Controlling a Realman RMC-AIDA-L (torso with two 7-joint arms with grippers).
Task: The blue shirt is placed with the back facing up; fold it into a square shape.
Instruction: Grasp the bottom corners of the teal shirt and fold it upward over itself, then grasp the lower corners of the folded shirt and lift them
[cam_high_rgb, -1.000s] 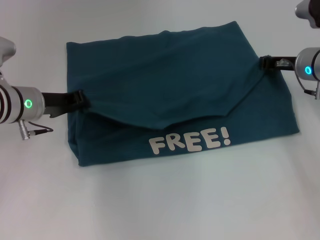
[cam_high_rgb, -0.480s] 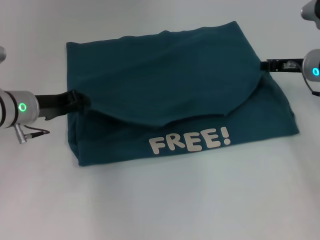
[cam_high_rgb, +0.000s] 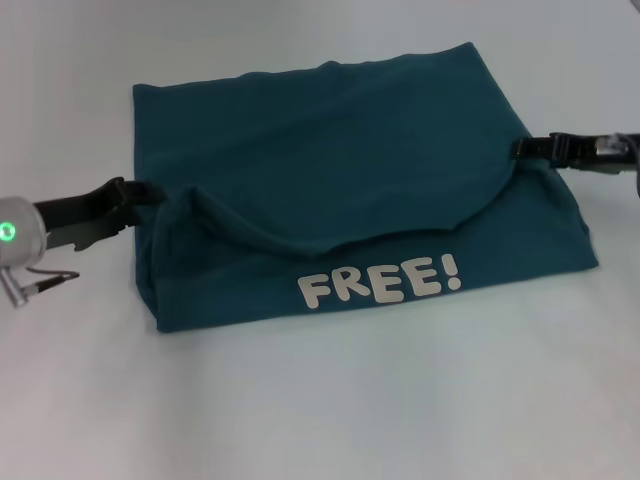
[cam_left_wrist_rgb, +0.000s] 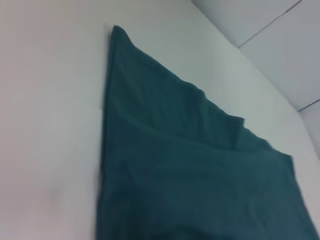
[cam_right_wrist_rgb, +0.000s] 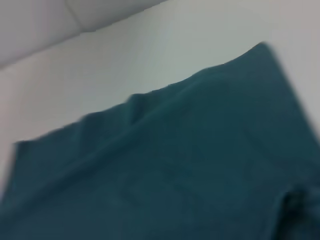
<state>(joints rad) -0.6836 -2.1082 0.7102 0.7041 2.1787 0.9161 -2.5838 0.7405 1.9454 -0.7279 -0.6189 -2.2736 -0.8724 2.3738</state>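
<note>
Blue shirt (cam_high_rgb: 350, 190) lying mid-table (cam_high_rgb: 320, 400) as a compact, roughly rectangular bundle, upper flap folded down over the lower layer, curved hem edge just above the white "FREE!" lettering (cam_high_rgb: 380, 280). Judged well advanced: sides tucked in, main fold laid over, outline still much wider than tall; left to do, apparently, grasping the lettered bottom edge for another fold. Left gripper (cam_high_rgb: 135, 192) at the shirt's left edge, tips touching or just beside the flap corner, jaws half open and still opening, letting go of the cloth. Right gripper (cam_high_rgb: 525, 148) at the right edge beside the flap's right corner, jaws unreadable. Compared with the frame a second ago: both arms drawn outward, silver wrists sliding toward the picture's margins, left tips no longer buried under the fold, a small ridge newly lifted at the left corner; flap and lettering otherwise unchanged. Wrist views: only teal cloth against pale table, no jaws shown.
</note>
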